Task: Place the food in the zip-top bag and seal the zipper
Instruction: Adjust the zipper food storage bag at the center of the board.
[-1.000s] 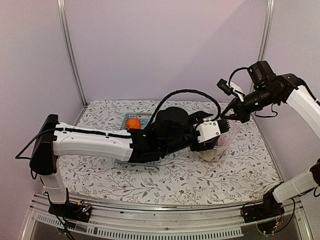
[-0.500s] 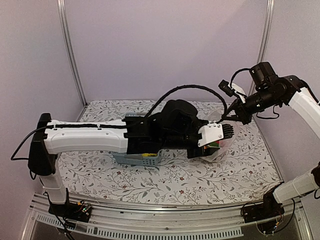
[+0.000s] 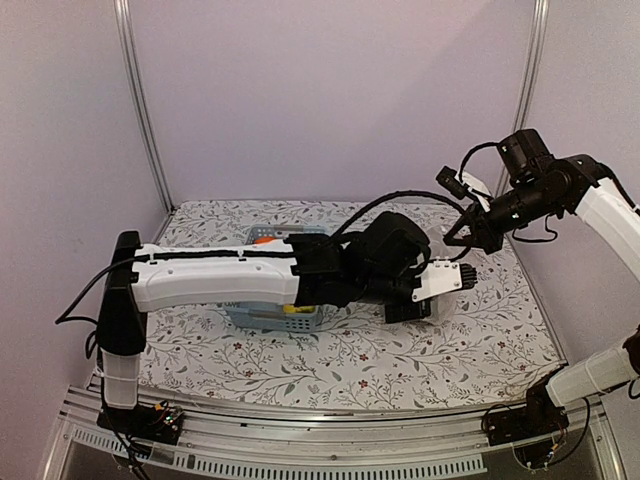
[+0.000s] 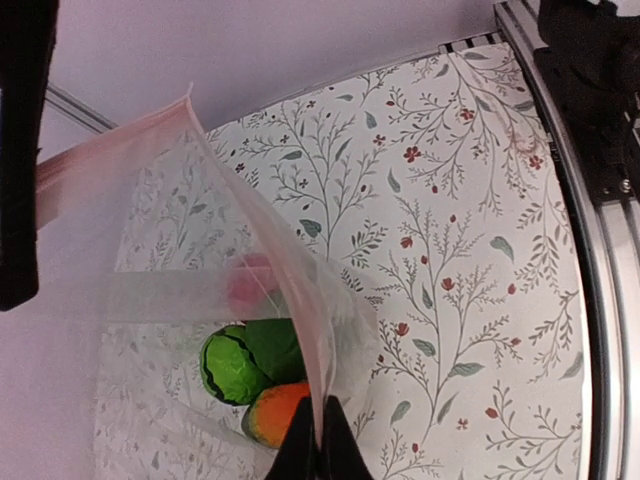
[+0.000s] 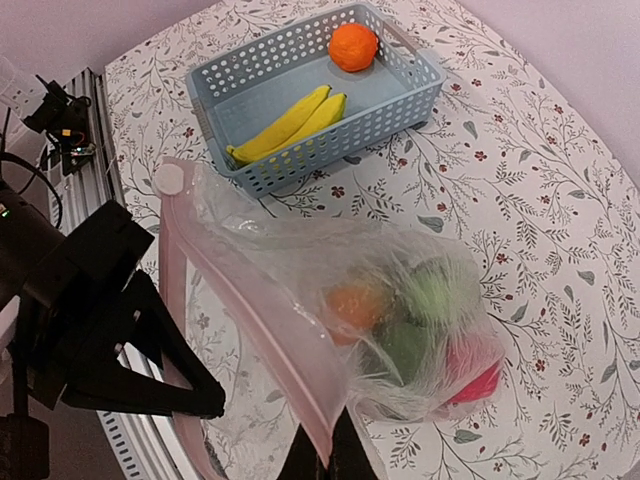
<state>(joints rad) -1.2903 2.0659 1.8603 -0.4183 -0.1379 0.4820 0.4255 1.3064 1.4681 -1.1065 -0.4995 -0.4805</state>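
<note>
Progress check first: I'd call it past halfway. Several pieces of food point(image 5: 432, 290) sit inside the zip-top bag point(image 5: 290, 270): an orange-coloured one, a couple of greens and something red low down. The bag's bottom seems to rest on the floral cloth point(image 5: 560, 250), near the blue basket point(image 5: 345, 145). Two bananas point(image 5: 290, 125) and an orange point(image 5: 354, 47) lie in that basket, so loading is not finished. The zipper point(image 5: 265, 340) is unsealed and the mouth gapes wide.

My right gripper point(image 5: 320, 455) is clamped tight on the mouth strip, holding that side up. My left gripper point(image 4: 318, 450) is pinched closed too. From its wrist camera the opposite lip of the bag runs straight down into the fingertips, so I judge it has that edge.

Now the hard parts. Overhead, my left arm point(image 3: 220, 280) covers nearly the whole bag. The clear film melts into the cloth pattern. The red piece is blurred through the plastic, so I cannot count the pieces exactly.
</note>
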